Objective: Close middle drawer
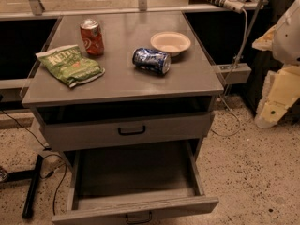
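Note:
The middle drawer [136, 206] is pulled far out toward me from the grey wood-grain cabinet. Its deep grey box [136, 170] looks empty, and its small black bar handle [138, 217] sits at the bottom edge of the view. Above it, the uppermost drawer [126, 131] with its black handle stands slightly out. The lowest drawer is hidden under the open one. My gripper [270, 112], on the cream and white arm at the right edge, hangs well to the right of the cabinet, apart from the drawer, above the floor.
On the cabinet top [187, 78] lie a green chip bag [70, 64], an upright red can [92, 36], a blue can on its side [151, 60] and a white bowl [170, 42]. Cables and a black pole [33, 186] lie on the floor at the left. A power strip [234, 71] is at the right.

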Controlling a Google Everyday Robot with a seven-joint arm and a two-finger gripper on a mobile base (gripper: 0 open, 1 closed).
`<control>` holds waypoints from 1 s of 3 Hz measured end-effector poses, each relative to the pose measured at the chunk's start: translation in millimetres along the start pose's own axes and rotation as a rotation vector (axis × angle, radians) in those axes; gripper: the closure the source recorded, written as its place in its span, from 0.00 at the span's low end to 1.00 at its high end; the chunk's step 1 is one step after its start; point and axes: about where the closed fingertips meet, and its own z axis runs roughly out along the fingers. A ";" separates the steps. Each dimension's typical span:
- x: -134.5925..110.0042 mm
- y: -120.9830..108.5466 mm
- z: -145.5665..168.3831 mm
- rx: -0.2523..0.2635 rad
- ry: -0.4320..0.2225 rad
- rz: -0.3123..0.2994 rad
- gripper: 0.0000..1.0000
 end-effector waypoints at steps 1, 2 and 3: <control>-0.1 -0.1 -0.4 0.002 0.000 0.000 0.00; 12.3 2.2 4.6 0.017 0.015 -0.004 0.00; 35.6 11.6 23.3 0.041 0.048 -0.003 0.00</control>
